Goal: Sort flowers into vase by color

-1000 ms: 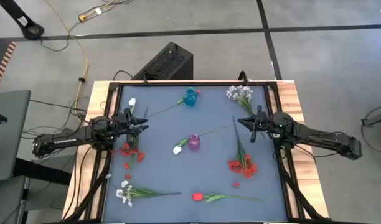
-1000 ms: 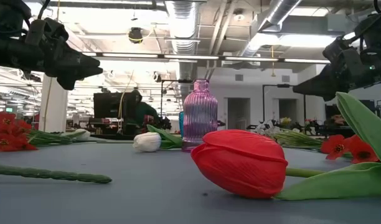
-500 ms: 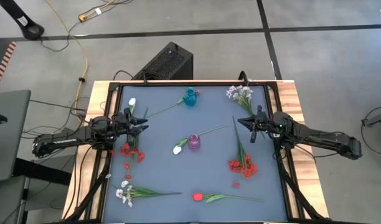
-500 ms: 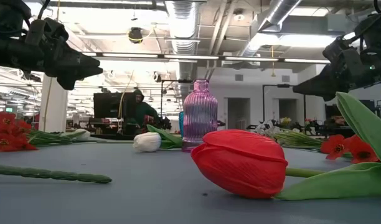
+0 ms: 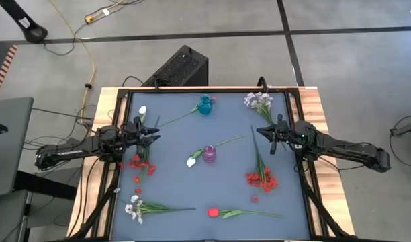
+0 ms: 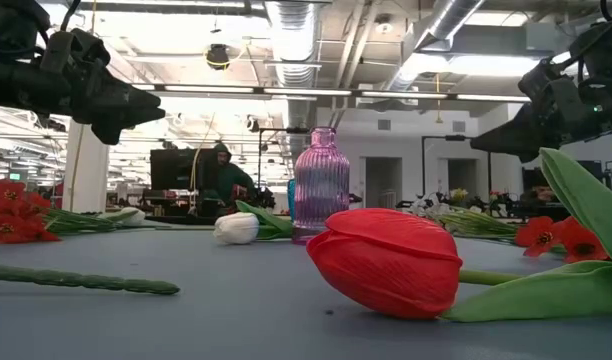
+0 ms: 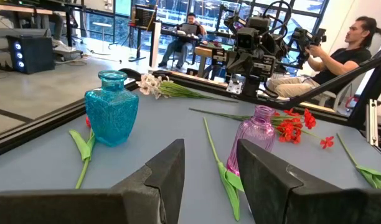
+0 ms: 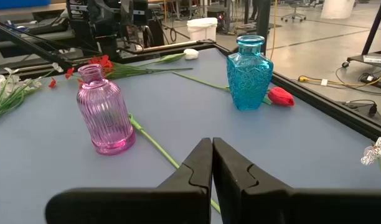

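A black box (image 5: 180, 67) sits on the floor behind the table (image 5: 315, 107), with a yellow cable (image 5: 91, 64) trailing nearby. Beyond the table, a seated person (image 7: 332, 61) and another person at a desk (image 7: 184, 36) show.

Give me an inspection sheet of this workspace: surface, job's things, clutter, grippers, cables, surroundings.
Surface: blue-grey mat in a black frame on a wooden table.
Job's things: pink vase mid-mat with a white tulip beside it; teal vase near the far edge; red tulip at the near edge; red sprays right and left; whitish sprays far right and near left. No flower stands in a vase.
Clutter: nothing seen.
Grippers: left gripper open, above the mat's left side; right gripper shut and empty, above the right side.
Cables: yellow cable on the floor.
Surroundings: black box behind the table; seated people beyond.
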Controlling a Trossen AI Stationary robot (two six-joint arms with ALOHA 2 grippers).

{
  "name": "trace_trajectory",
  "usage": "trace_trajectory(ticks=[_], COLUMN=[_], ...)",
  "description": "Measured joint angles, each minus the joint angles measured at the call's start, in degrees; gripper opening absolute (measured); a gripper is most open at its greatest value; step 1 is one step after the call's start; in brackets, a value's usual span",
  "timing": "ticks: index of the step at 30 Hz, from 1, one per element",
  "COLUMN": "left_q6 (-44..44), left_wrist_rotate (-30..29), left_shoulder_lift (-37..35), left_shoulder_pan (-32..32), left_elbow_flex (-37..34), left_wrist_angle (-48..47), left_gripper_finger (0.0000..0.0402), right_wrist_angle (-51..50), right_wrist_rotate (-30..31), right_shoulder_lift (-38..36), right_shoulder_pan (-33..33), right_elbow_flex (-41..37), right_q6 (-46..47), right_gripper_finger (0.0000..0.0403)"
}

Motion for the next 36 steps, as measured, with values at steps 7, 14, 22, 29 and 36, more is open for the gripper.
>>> trace_trajectory(ticks=[7,14,22,29,36], left_q6=[0.0,0.0,-0.1,-10.8,-16.4], left_wrist_rotate=[0.0,0.0,0.0,1.1,0.9], left_shoulder_lift=[0.0,0.0,0.0,0.0,0.0], left_shoulder_pan=[0.0,0.0,0.0,0.0,0.0], left_elbow_flex=[0.0,0.0,0.0,0.0,0.0], left_wrist_angle=[0.0,0.0,0.0,-0.1,-0.1], left_gripper_finger=[0.0135,0.0135,0.0135,0.0135,0.0135], right_wrist_angle=[0.0,0.0,0.0,0.0,0.8], right_wrist_rotate=[0.0,0.0,0.0,0.0,0.0], right_shoulder_lift=[0.0,0.0,0.0,0.0,0.0], right_shoulder_pan=[0.0,0.0,0.0,0.0,0.0], right_elbow_flex=[0.0,0.0,0.0,0.0,0.0], right_q6=[0.0,0.0,0.0,0.0,0.1], right_gripper_finger=[0.004,0.004,0.004,0.004,0.004])
